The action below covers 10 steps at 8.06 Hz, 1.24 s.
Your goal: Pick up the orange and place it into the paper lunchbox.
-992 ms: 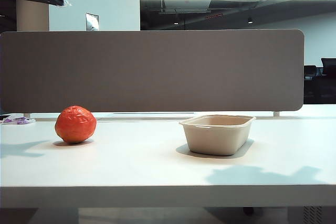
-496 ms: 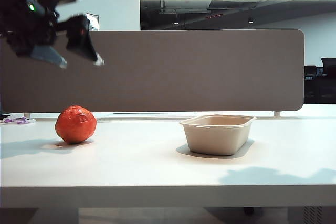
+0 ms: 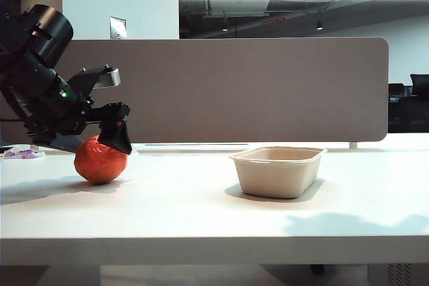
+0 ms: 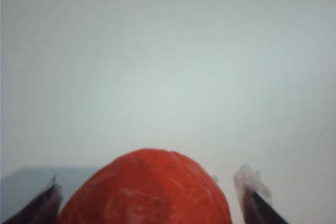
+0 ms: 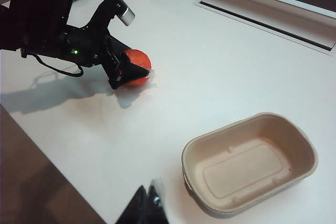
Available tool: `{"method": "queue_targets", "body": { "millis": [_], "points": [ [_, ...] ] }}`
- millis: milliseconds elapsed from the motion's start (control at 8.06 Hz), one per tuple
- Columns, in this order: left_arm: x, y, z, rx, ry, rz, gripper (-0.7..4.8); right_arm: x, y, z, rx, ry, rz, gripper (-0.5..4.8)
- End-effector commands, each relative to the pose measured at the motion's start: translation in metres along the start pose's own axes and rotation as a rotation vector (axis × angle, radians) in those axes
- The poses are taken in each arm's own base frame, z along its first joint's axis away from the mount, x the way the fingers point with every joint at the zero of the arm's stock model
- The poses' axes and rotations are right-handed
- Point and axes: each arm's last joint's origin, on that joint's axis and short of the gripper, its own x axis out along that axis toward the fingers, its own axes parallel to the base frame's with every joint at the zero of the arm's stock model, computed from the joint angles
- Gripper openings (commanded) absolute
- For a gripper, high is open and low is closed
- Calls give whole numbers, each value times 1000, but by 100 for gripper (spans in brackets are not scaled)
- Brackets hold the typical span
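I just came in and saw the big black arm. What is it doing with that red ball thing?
That is an orange on the white table. The left gripper sits over it with its fingers wide open on both sides, not squeezing yet. The paper lunchbox waits empty further along the table. The right gripper hangs high above the table, away from both.

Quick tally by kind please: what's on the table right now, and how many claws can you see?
Orange: 1, between the open left claw's fingers
Paper lunchbox: 1, empty
Purple-marked item at far edge: 1
Claws: 2, right claw above the near edge
Total: 5
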Motion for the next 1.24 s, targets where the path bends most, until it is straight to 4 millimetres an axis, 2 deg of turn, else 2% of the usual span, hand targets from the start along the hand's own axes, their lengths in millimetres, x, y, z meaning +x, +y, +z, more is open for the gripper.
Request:
{"method": "queue_targets", "body": {
  "millis": [124, 372, 496, 744, 868, 992, 1116, 1240],
  "points": [
    [-16, -10, 34, -25, -157, -218, 273, -21, 0, -14, 16, 121, -58, -6],
    [-20, -19, 47, -23, -192, -250, 273, -26, 0, -20, 18, 168, -81, -6],
    [-23, -34, 62, 3, -225, -300, 273, -29, 0, -26, 23, 222, -83, -6],
    [-25, -49, 72, 8, -238, -336, 273, -30, 0, -29, 31, 251, -85, -6],
    [-28, -74, 85, 44, -266, -387, 273, -31, -1, -31, 59, 268, -115, -6],
    [-35, -139, 92, 115, -303, -463, 283, -34, -3, -30, 112, 243, -207, -6],
    [-24, -163, 79, 136, -264, -516, 283, -40, -2, -30, 112, 216, -205, -6],
    [1, -184, 66, 151, -243, -550, 283, -45, -1, -29, 112, 190, -195, -6]
  ]
}}
